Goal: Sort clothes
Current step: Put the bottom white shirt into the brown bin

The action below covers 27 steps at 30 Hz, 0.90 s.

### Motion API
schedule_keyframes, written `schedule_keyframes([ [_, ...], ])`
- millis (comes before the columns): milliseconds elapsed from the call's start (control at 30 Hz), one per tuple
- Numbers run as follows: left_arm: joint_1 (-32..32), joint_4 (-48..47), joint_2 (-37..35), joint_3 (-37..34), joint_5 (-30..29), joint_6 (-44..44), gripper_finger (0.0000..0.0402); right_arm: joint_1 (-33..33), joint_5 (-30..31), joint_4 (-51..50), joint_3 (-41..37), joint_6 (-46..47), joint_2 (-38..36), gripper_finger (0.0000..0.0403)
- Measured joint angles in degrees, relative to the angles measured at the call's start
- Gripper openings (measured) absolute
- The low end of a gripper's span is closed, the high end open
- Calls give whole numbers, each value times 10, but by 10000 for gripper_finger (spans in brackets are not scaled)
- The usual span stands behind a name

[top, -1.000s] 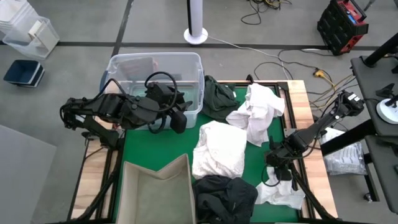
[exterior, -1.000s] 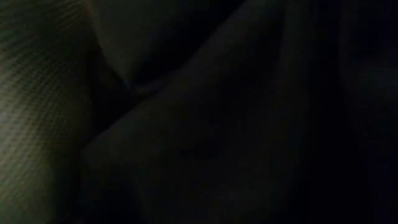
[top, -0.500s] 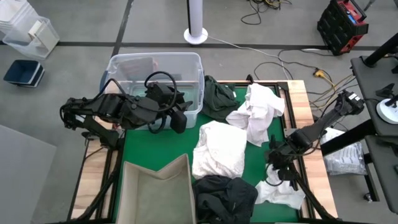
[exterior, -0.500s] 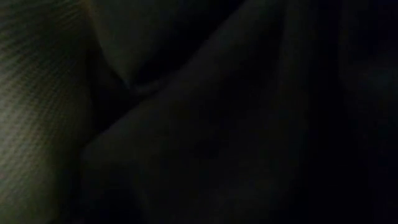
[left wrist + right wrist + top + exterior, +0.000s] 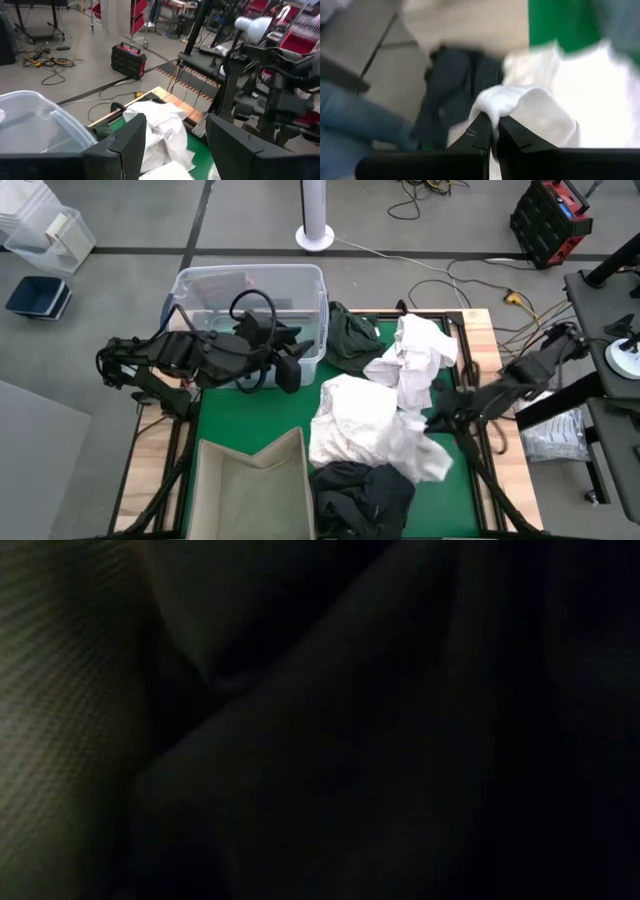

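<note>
Several clothes lie on the green table mat [image 5: 240, 405]: a dark green one [image 5: 350, 335] at the far side, a white one [image 5: 415, 355] next to it, a larger white one [image 5: 350, 420] in the middle and a black one [image 5: 360, 492] at the near edge. My right gripper [image 5: 431, 420] is shut on a further white garment [image 5: 425, 455] right of the middle. My left gripper [image 5: 290, 368] hovers open by the clear tub's [image 5: 250, 300] near right corner, holding nothing. Dark fabric fills the low view. My right gripper pinches a bunched fold of the white garment [image 5: 501, 106] between its two fingers [image 5: 481, 134]; the number of layers does not show. The garment trails from the fingers toward the near edge, its lower end [image 5: 438, 470] beside the black garment.
A beige fabric bin [image 5: 250, 480] stands at the near left. The clear tub stands at the far left, just behind my left arm. Bare green mat shows between tub and bin and at the near right corner [image 5: 450, 500]. Wooden strips border the mat on both sides.
My right gripper has risen and gone toward the table's far edge and a little leftward, taking the white garment with it. That garment has come off the near right corner and now trails beside the middle white garment.
</note>
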Motion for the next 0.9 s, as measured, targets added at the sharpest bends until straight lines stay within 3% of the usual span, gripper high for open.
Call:
schedule_keyframes([
  [233, 0, 49, -2, 3, 1, 38, 184, -2, 58, 141, 115, -128, 47, 9],
  [467, 0, 50, -2, 88, 0, 114, 184, -28, 60, 312, 207, -228, 138, 9],
  [767, 0, -43, -3, 216, 61, 205, 184, -87, 59, 420, 296, -228, 284, 9],
  [900, 0, -72, -6, 231, 101, 240, 184, -103, 59, 454, 339, -216, 347, 9],
])
